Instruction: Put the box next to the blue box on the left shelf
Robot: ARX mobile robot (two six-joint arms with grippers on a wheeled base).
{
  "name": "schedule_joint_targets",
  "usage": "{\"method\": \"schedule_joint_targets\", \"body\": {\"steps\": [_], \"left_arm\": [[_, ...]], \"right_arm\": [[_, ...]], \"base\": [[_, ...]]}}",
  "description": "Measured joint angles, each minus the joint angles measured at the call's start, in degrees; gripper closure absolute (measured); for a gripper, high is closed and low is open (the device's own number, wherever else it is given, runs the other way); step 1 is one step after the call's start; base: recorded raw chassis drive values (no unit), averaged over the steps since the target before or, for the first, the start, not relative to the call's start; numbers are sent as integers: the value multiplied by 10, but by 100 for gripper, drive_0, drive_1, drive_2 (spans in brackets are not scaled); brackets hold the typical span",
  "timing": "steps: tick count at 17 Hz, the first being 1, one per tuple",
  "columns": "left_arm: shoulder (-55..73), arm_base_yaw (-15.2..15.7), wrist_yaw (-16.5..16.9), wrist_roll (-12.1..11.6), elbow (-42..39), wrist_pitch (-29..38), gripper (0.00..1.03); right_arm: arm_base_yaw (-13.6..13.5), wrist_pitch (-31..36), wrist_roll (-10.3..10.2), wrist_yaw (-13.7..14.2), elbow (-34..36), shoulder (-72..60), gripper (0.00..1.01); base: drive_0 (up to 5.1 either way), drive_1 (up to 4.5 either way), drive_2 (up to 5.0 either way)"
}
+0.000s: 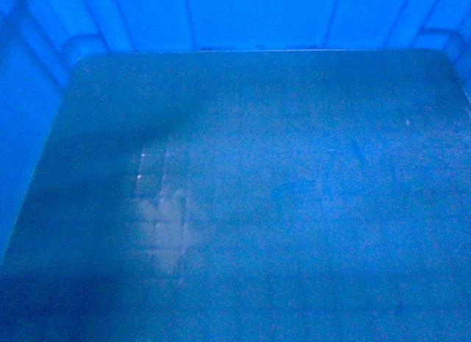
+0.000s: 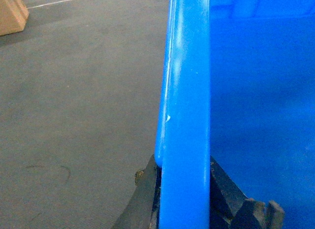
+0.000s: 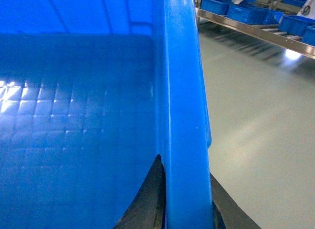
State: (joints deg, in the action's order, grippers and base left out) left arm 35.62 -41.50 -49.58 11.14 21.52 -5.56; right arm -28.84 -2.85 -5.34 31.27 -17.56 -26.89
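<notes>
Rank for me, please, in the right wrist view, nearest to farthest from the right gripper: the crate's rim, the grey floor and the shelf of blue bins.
1. Crate's rim, clamped in the right gripper.
2. Grey floor, to the right, beyond.
3. Shelf of blue bins, top right, farthest.

A grey floor [image 2: 74,115] with a fine, carpet-like texture fills the left half of the left wrist view; a thin white line [image 2: 64,0] crosses it toward 11 o'clock, and a faint curved scuff [image 2: 49,172] shows toward 8 o'clock. A pale wooden block [image 2: 11,12] sits in the 10 o'clock corner. In the right wrist view the floor [image 3: 261,120] looks smooth, pale grey-green and glossy, with soft light reflections. At 1 o'clock a metal shelf rail [image 3: 256,34] runs diagonally, carrying small blue bins [image 3: 246,13].
</notes>
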Motion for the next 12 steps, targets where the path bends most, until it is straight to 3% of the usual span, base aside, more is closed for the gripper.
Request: {"method": "schedule_joint_targets", "body": {"steps": [12], "left_arm": [[0, 0, 0, 0, 0, 0, 87]], "right_arm": [[0, 0, 0, 0, 0, 0, 91]], "base": [[0, 0, 0]]}}
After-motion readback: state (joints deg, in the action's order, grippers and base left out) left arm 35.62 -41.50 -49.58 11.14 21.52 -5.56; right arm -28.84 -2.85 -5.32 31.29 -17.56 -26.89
